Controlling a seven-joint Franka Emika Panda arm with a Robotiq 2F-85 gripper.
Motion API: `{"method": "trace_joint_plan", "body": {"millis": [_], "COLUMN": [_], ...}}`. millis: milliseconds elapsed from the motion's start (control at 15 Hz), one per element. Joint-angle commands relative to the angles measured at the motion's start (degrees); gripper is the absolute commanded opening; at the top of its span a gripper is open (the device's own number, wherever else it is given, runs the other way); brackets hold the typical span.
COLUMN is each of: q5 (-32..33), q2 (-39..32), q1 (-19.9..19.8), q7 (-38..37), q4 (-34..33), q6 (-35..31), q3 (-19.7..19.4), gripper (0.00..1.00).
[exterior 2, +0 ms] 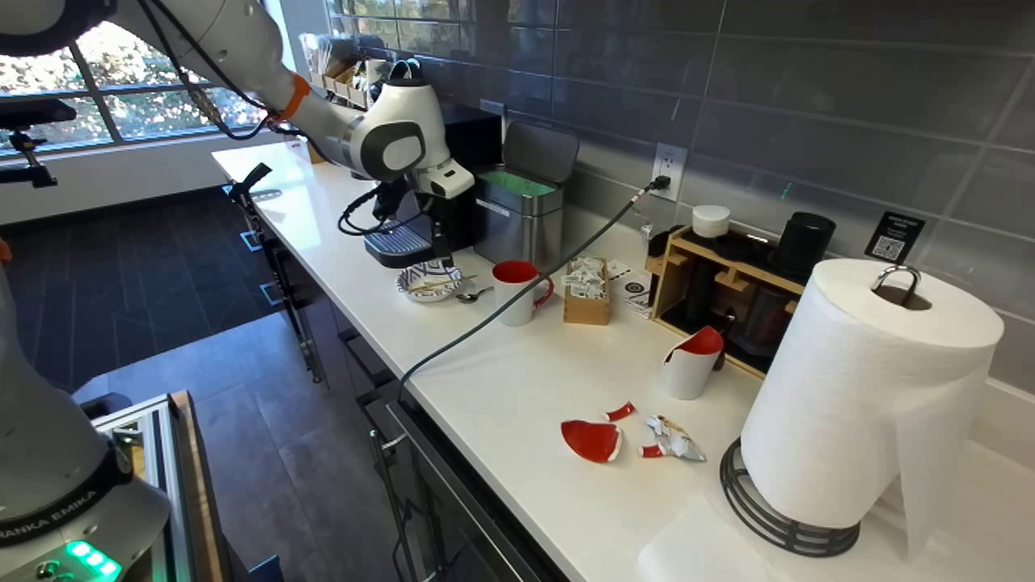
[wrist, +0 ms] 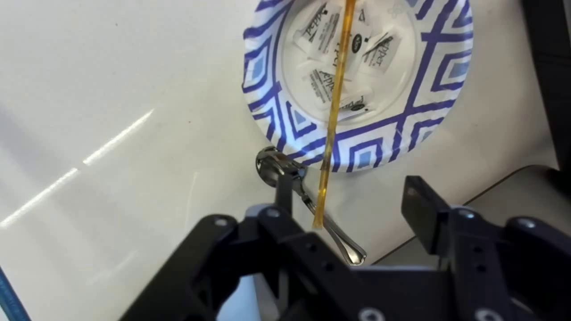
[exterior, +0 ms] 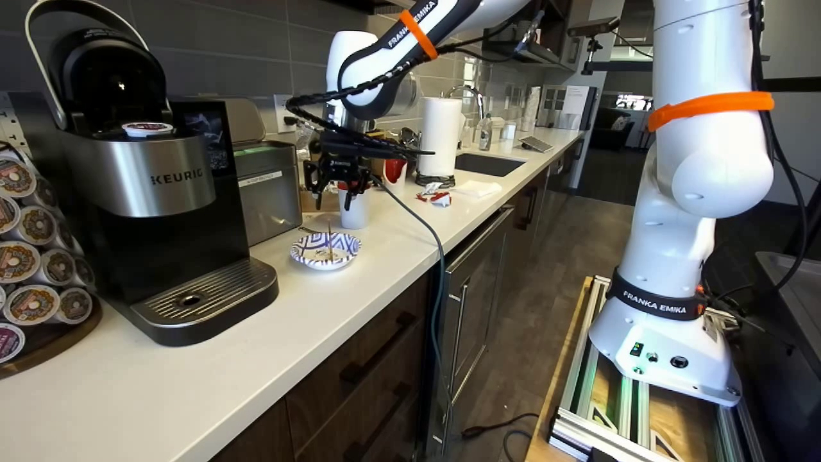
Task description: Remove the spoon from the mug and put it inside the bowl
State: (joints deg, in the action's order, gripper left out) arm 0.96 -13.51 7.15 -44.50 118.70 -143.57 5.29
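The white bowl with a blue pattern [exterior: 303, 248] stands on the counter, also in an exterior view [exterior 2: 412, 293] and the wrist view [wrist: 263, 96]. It holds several pepper packets, and a thin amber stirrer [wrist: 337, 84] lies across its rim. The metal spoon [wrist: 339, 236] lies on the counter beside the bowl, outside the mug, and shows in an exterior view [exterior 2: 473, 296]. The white mug with red inside [exterior 2: 511, 305] stands near the spoon, behind the gripper in an exterior view [exterior: 358, 210]. My gripper [wrist: 352, 200] is open and empty, above the spoon and bowl edge [exterior: 333, 202].
The Keurig coffee machine [exterior: 147, 173] and a metal bin [exterior: 272, 192] stand beside the bowl. A box of packets [exterior 2: 587, 303] is by the mug. A broken mug [exterior 2: 686, 373], red shards [exterior 2: 590, 440] and a paper towel roll [exterior 2: 857, 404] stand farther along. A cable [exterior 2: 517, 295] crosses the counter.
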Motion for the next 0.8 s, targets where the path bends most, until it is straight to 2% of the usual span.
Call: {"method": "trace_joint_plan", "body": {"millis": [0,133,600,667,733], "q5": [-3.74,-4.65,-12.56,-9.57,-10.40], "q2": [1.11,3.16,11.63,8.06,9.18], "q1": [-0.22,-0.78,-2.97,-1.89,-2.19], "q7": [5.68,11.78,41.40,34.10,37.06], "q4": [-0.95,0.07,4.28,0.82,1.35], "q6": [2.32,1.19,-0.83,0.21,0.21], "q3": [-0.04,0.15,0.72,0.02,0.04], "gripper": [0.97,1.00,1.00,1.00,1.00]}}
